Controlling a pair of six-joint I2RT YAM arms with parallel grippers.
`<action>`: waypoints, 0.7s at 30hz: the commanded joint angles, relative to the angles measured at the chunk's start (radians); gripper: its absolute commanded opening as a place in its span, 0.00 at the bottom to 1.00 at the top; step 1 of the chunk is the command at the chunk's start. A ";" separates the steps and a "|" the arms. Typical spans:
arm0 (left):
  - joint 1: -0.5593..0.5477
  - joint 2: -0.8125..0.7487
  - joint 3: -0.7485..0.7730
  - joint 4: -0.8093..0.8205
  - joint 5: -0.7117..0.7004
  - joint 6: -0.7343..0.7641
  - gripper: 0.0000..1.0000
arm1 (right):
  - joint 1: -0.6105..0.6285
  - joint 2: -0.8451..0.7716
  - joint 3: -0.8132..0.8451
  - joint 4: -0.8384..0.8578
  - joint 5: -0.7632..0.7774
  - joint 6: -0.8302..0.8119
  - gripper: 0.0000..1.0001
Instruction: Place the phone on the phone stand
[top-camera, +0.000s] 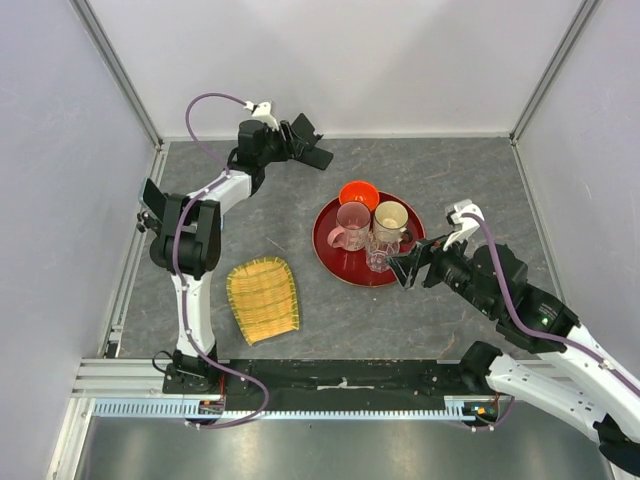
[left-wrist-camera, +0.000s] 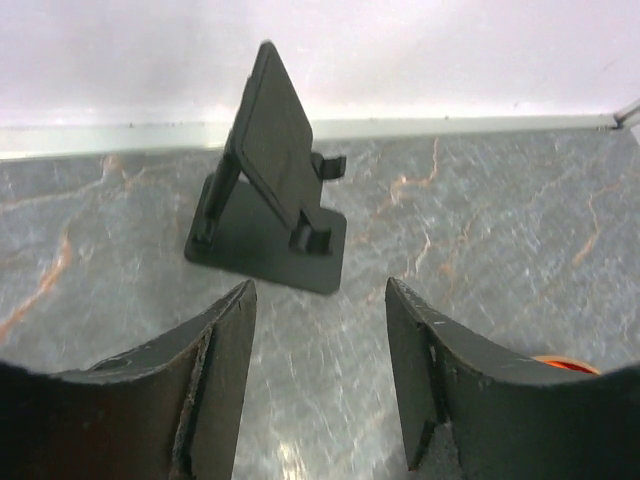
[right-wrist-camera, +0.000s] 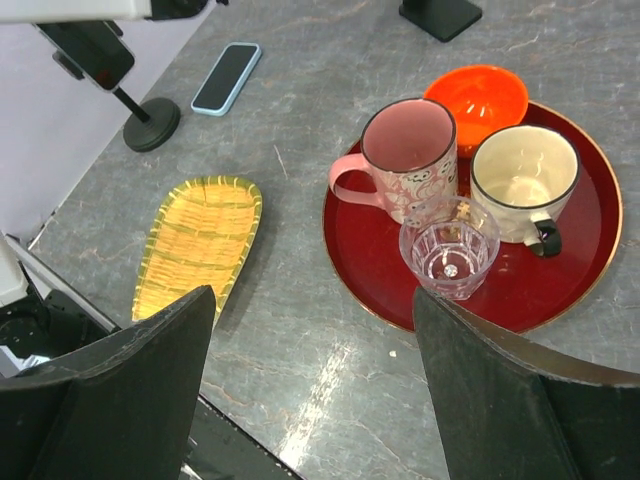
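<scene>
The phone (right-wrist-camera: 226, 78), flat with a pale blue edge, lies face up on the grey table at the far left; the left arm hides it in the top view. The black phone stand (left-wrist-camera: 270, 190) (top-camera: 318, 157) (right-wrist-camera: 440, 15) sits near the back wall with nothing on it. My left gripper (left-wrist-camera: 318, 285) (top-camera: 300, 138) hovers just short of the stand, open, with only bare table between its fingers. My right gripper (right-wrist-camera: 312, 300) (top-camera: 408, 265) is open and holds nothing, above the table at the red tray's near edge.
A red round tray (top-camera: 335, 255) (right-wrist-camera: 360, 270) holds a pink mug (right-wrist-camera: 405, 155), a cream mug (right-wrist-camera: 522, 180), a clear glass (right-wrist-camera: 450, 245) and an orange bowl (right-wrist-camera: 478, 98). A yellow woven tray (top-camera: 263, 298) lies front left. A black round-footed post (right-wrist-camera: 150, 125) stands beside the phone.
</scene>
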 joint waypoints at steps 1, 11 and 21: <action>-0.001 0.080 0.097 0.199 -0.028 -0.080 0.59 | 0.003 -0.035 0.009 0.030 0.049 -0.001 0.87; -0.002 0.242 0.270 0.186 -0.086 -0.147 0.50 | 0.005 -0.053 0.005 0.009 0.069 -0.008 0.87; -0.004 0.286 0.278 0.222 -0.109 -0.162 0.44 | 0.003 -0.044 -0.005 0.007 0.079 -0.025 0.87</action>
